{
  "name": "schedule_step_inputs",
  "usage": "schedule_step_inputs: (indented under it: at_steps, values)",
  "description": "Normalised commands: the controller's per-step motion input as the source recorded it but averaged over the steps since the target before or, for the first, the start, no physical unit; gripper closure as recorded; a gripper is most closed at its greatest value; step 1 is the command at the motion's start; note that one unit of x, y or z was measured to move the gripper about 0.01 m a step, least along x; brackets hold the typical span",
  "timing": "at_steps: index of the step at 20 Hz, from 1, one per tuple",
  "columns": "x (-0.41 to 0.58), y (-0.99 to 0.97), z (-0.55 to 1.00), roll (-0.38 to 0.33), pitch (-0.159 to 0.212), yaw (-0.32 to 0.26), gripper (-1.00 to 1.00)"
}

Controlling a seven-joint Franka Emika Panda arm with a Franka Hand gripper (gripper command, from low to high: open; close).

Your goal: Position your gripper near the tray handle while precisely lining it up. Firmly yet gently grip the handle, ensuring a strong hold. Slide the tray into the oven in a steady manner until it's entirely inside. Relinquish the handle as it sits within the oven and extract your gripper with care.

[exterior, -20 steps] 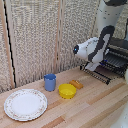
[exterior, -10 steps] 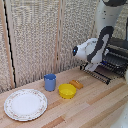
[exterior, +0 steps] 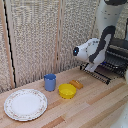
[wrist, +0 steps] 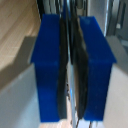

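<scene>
The worktop (exterior: 95, 107) of pale wood runs under everything, with slatted blinds (exterior: 35, 40) standing behind it. My arm (exterior: 107, 30), white with black joints, comes down at the exterior view's right and bends toward the oven (exterior: 119, 52), a dark box at the far right edge, only partly in frame. The tray (exterior: 102, 72), a dark rack of thin parallel bars, sticks out of the oven's front over the worktop, and its front bar, the tray handle (exterior: 95, 75), lies along the edge nearest the middle of the scene.

At the exterior view's lower left sits 1 round patterned plate (exterior: 25, 104), well apart from the rack. Near the centre stand a yellow bowl (exterior: 67, 90) and, just beside it toward the plate, a blue cup (exterior: 49, 82). A small orange block (exterior: 76, 84) lies between the bowl and the rack.

My gripper (wrist: 71, 65) shows below my wrist in the exterior view. In the wrist view the 2 blue fingertips (wrist: 47, 65) fill the frame with only a narrow dark slit between them; thin dark bars run through that slit, so my jaws look pressed onto the tray handle, though the picture is blurred.
</scene>
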Motion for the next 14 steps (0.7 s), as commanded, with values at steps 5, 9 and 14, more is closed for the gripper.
schedule_step_inputs:
  at_steps: [5,9,14]
  values:
    - [-0.221,-0.53,0.74,-0.001,-0.019,0.188,1.00]
    - [-0.302,-0.72,0.96,0.000,-0.003,0.109,1.00]
    - [-0.242,-0.81,0.72,0.000,0.000,0.096,1.00]
